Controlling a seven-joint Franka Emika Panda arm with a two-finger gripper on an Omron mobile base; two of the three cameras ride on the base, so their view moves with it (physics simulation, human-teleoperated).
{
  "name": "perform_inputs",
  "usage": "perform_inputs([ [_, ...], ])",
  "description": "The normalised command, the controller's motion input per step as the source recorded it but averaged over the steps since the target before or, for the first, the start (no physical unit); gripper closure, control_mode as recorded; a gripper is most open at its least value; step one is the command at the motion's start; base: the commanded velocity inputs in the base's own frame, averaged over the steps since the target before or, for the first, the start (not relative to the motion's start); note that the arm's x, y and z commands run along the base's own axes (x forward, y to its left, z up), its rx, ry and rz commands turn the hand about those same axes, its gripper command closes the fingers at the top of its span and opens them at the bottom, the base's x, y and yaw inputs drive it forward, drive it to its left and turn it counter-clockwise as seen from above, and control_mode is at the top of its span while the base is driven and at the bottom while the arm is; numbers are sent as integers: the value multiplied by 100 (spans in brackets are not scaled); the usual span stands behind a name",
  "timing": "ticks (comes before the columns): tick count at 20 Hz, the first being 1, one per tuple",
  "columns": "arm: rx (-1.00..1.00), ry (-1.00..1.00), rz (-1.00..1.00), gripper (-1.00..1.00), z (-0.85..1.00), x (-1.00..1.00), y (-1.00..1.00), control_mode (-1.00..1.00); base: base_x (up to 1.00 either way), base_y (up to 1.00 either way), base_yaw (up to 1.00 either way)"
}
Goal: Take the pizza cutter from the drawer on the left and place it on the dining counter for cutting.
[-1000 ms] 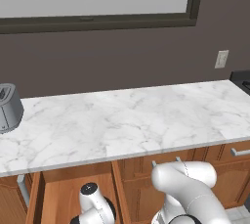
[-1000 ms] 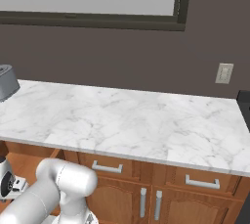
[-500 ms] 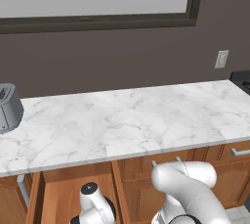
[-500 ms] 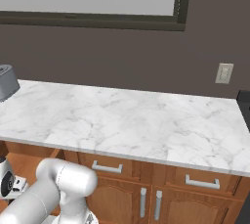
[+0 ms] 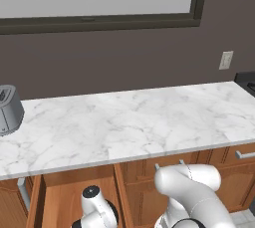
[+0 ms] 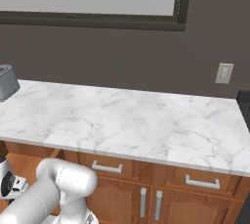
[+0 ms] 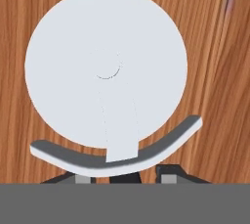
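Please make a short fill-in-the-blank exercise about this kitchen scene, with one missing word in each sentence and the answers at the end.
1. In the hand view, the pizza cutter lies on a surface made of ____.
2. The blade of the pizza cutter has a ____ shape.
3. In the left base view, the drawer under the marble worktop is ____.
4. A grey toaster stands at the ____ end of the worktop.

Missing words: wood; round; open; left
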Motion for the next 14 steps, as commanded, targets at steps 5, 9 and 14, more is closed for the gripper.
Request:
perform_inputs([
  [5,0,0,0,100,0,0,0,-100,0,0,0],
  [9,0,0,0,100,5,-1,0,-100,0,0,0],
  [14,0,0,-1,100,62,-1,-4,-100,0,0,0],
])
